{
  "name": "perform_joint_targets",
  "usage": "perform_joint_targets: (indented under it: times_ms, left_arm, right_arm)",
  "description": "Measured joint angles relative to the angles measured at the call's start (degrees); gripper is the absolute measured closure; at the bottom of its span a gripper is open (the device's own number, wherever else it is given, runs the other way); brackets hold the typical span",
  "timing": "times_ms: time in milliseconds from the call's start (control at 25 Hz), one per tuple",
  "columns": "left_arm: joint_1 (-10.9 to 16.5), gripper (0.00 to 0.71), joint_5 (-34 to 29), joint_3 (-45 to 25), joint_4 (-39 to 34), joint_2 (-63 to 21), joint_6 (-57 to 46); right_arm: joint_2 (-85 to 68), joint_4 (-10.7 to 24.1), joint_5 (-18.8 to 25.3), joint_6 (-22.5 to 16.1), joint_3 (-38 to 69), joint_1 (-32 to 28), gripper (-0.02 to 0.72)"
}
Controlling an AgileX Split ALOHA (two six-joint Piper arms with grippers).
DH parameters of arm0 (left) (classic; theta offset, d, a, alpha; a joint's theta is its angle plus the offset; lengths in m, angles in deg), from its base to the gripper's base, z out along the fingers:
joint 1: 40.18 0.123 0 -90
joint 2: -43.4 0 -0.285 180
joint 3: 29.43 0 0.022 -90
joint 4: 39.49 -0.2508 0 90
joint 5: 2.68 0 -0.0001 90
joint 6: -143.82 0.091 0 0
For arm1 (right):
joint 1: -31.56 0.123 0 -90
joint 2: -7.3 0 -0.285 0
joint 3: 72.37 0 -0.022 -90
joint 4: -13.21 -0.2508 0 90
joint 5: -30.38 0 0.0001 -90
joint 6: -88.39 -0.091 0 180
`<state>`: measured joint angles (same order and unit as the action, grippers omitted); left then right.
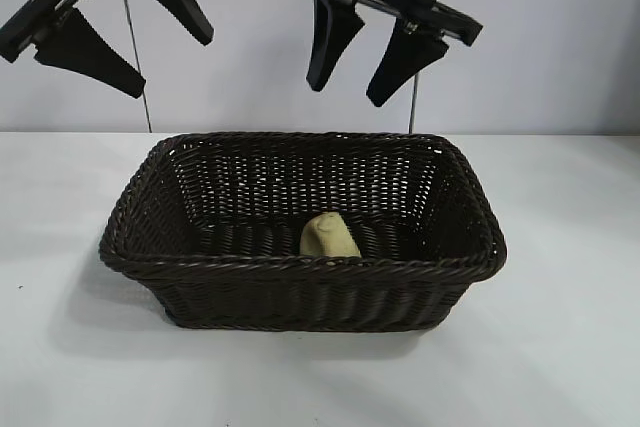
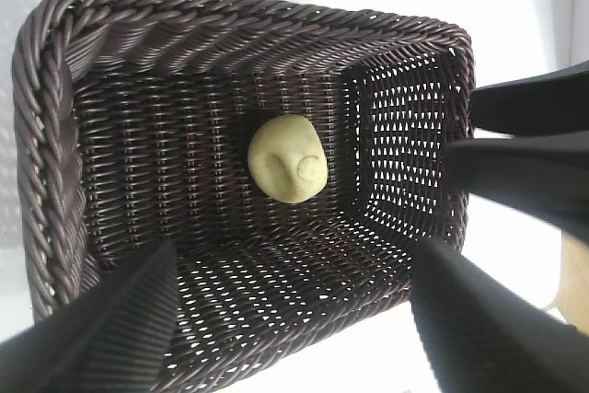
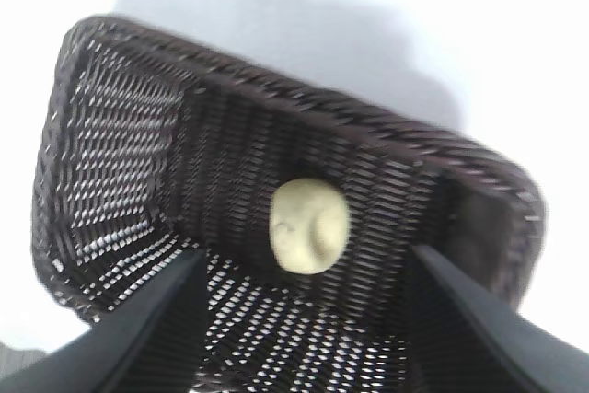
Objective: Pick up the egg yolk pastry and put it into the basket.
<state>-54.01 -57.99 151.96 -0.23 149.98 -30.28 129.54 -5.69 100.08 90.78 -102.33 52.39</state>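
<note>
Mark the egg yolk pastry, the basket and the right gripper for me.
egg yolk pastry [image 2: 287, 164], left wrist view, middle of its top.
basket [image 1: 300, 266], exterior view, near braided rim.
right gripper [image 1: 362, 55], exterior view, midway between its open fingers, above the basket.

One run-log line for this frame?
egg yolk pastry: inside basket | left gripper: open, raised | right gripper: open, raised

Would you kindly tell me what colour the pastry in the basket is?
The egg yolk pastry is pale yellow, clearest in the left wrist view.
</note>
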Motion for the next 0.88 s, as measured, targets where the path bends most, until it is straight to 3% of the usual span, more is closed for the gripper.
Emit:
perform_joint_targets:
  times_ms: [440,880]
  left_arm:
    - [0.0,0.194,0.0,0.0,0.0,0.0,0.0]
    - [0.0,0.194,0.0,0.0,0.0,0.0,0.0]
  right_arm:
    - [-4.6,0.1,1.1,0.9,-0.4,-8.2,0.251]
    - [-6.8,0.6,1.2,1.8,-0.4,-8.6,0.251]
